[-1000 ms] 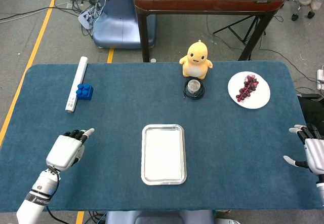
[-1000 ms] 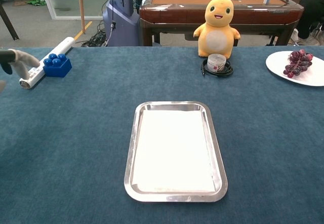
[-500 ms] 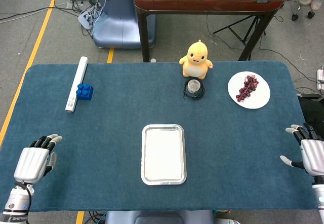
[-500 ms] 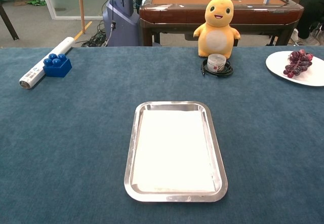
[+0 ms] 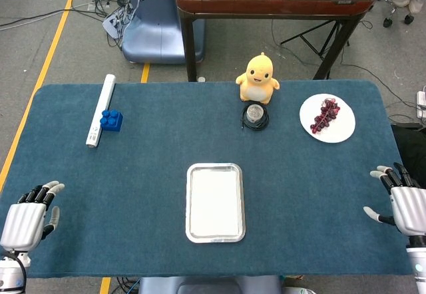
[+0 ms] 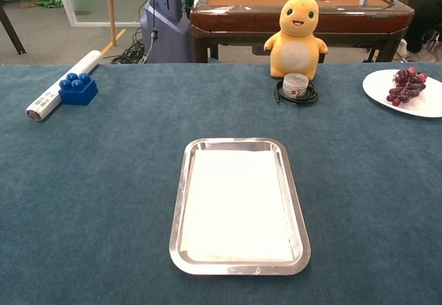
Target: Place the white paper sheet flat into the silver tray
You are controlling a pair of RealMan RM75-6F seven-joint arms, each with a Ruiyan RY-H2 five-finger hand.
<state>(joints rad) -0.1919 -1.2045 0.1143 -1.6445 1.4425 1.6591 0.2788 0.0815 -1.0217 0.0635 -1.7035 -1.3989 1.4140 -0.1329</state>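
Observation:
The white paper sheet (image 5: 214, 203) (image 6: 237, 207) lies flat inside the silver tray (image 5: 190, 171) (image 6: 178, 201), in the middle of the near half of the blue table. My left hand (image 5: 26, 215) hovers at the table's near left corner, fingers spread and holding nothing. My right hand (image 5: 403, 200) sits at the near right edge, also spread and empty. Both hands are far from the tray. The chest view shows neither hand.
A white tube (image 5: 101, 110) (image 6: 61, 88) and a blue block (image 5: 110, 120) (image 6: 77, 88) lie at the far left. A yellow plush toy (image 5: 258, 78) (image 6: 298, 36) stands behind a small jar on a black ring (image 5: 255, 115) (image 6: 295, 86). A plate of grapes (image 5: 326, 117) (image 6: 407, 87) sits far right.
My left hand has moved left to the table's near left corner. My right hand has drifted slightly nearer. Tray and paper have not moved.

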